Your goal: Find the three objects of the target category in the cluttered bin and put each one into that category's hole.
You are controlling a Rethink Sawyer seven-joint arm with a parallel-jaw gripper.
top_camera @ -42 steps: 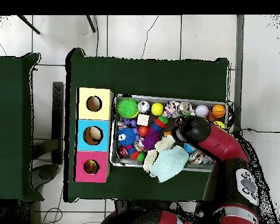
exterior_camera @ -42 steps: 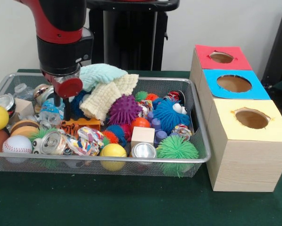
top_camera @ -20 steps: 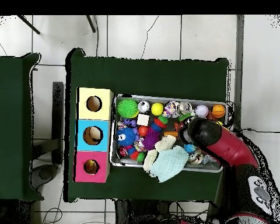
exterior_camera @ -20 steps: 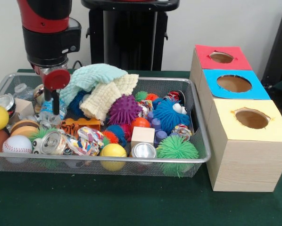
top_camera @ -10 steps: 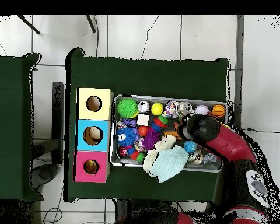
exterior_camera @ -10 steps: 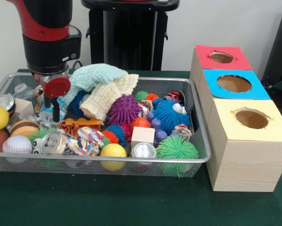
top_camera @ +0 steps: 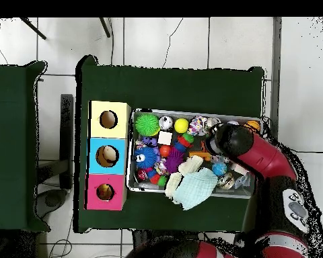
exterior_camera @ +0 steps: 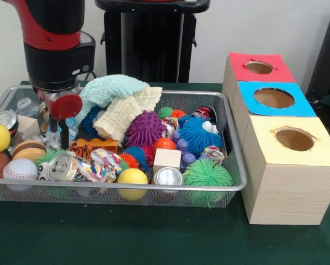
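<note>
Front view. The gripper [exterior_camera: 58, 132] hangs low in the wire bin [exterior_camera: 234, 165], at the bin's 9 o'clock end. You cannot tell from here whether it is spread or closed.
- A clear crushed bottle [exterior_camera: 57, 134] sits right at the gripper tip. Its long axis is unreadable because the tool hides most of it.
- A silver can [exterior_camera: 62, 167] lies on its side just at 6 o'clock of the gripper, apart from it. Its long axis runs roughly 10 to 4 o'clock and the lid end faces 10 o'clock.
- A second can [exterior_camera: 168, 176] stands upright with its lid up. It is against the near wall, well off at 4 o'clock of the gripper.
- A pale towel [exterior_camera: 118, 99] is heaped at 2 o'clock of the gripper.
- The three boxes stand outside the bin at its 3 o'clock side: yellow box [exterior_camera: 289, 165], blue box [exterior_camera: 272, 98] and red box [exterior_camera: 259, 67]. Each has one round hole on top.

Overhead view. The arm's wrist covers the gripper, so you get no reading of its state here either.
- The wrist sits over the bin [top_camera: 191, 113] toward its 3 o'clock end.
- The silver can [top_camera: 213, 123] shows at about 10 o'clock of the wrist, close by.
- The second can [top_camera: 165, 122] lies farther along at 9 o'clock.
- The towel [top_camera: 194, 187] spills over the bin's 6 o'clock wall.
- The yellow box [top_camera: 121, 111], blue box [top_camera: 95, 144] and red box [top_camera: 93, 201] line the bin's 9 o'clock side.
</note>
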